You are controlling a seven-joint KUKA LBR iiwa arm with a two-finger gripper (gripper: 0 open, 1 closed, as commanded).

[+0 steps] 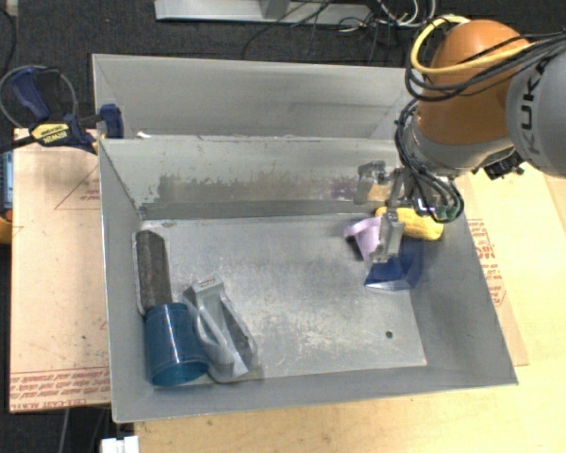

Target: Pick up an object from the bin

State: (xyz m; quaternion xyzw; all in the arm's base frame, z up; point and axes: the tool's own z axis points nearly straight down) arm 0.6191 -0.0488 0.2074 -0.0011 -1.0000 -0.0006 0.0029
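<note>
While the arm is bent down from the right, the hand (391, 234) is set at the bin's (302, 295) right between a lavender piece (361, 237) and a yellow thing (423, 226); its spread cannot be told.

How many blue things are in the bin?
2. A blue cup is in the near-left corner. A dark blue piece sits by the right wall, beside a purple piece. The arm might hide more.
</note>
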